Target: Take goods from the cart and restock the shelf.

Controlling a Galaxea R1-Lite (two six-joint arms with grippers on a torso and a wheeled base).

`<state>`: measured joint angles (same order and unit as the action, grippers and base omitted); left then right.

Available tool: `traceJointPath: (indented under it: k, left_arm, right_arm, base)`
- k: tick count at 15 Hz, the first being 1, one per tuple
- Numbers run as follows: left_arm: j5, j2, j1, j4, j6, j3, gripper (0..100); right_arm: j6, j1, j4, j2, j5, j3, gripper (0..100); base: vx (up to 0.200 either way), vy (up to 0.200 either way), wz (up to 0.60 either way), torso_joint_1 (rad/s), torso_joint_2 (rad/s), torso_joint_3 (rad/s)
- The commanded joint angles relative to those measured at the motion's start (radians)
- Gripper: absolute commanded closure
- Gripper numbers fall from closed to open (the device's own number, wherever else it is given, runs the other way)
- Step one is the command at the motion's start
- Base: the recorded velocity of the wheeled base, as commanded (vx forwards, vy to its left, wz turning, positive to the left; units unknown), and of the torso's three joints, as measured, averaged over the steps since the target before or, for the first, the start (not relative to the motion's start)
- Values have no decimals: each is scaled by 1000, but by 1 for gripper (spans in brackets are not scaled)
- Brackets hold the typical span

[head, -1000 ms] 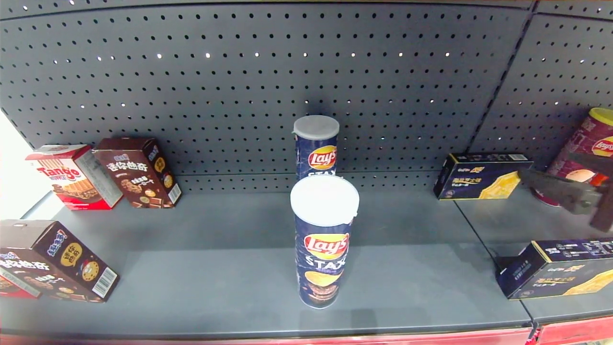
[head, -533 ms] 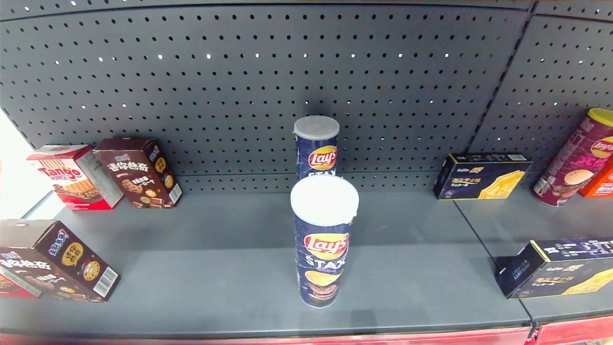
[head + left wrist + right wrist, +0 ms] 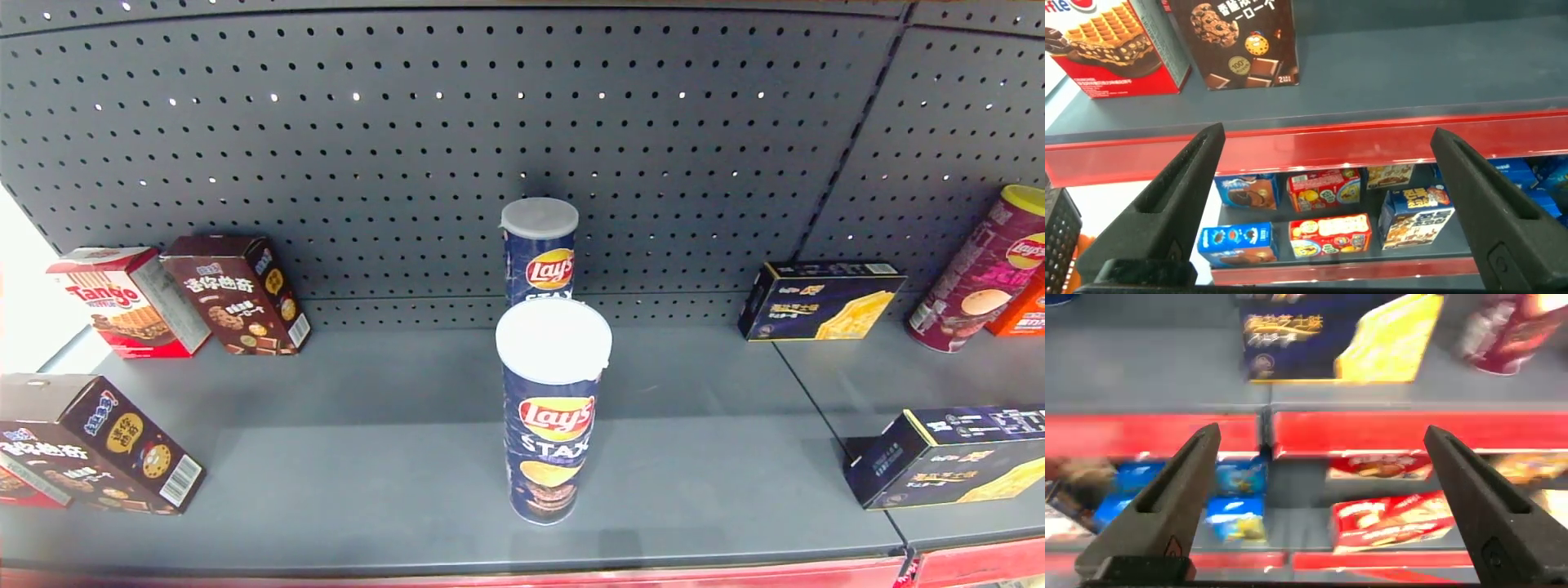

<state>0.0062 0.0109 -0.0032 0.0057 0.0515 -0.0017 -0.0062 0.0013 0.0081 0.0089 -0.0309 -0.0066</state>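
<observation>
We see the grey shelf (image 3: 367, 457) carrying two chip cans at its middle, both upright, long axes vertical, lids up, labels facing us. The near can (image 3: 553, 425) stands toward the front; the far can (image 3: 539, 257) stands straight behind it, by the pegboard (image 3: 326, 163). Our left claw (image 3: 1325, 135) is spread wide, gripping nothing. Our right claw (image 3: 1323, 431) likewise gapes empty.

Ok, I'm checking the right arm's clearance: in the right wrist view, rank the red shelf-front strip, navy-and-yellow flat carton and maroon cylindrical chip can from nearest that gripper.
1. Red shelf-front strip, straight ahead of the right gripper.
2. Navy-and-yellow flat carton, on the grey shelf near its front.
3. Maroon cylindrical chip can, farther back.
</observation>
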Motion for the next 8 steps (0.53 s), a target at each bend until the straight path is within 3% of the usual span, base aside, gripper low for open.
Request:
traceJointPath:
  k: [1,4,8]
  left_arm:
    - [0,1,0,0,-2,0,0]
    - [-17,1,0,0,-4,0,0]
    - [8,1,0,0,-10,0,0]
  right_arm:
    - [2,-1,-2,-9,-7,4,0]
    - [2,0,-3,-9,-7,4,0]
    - [-3,-1,-3,-9,-11,5,0]
  base:
    - [0,0,0,0,0,0]
    - [0,0,0,0,0,0]
    - [0,0,0,0,0,0]
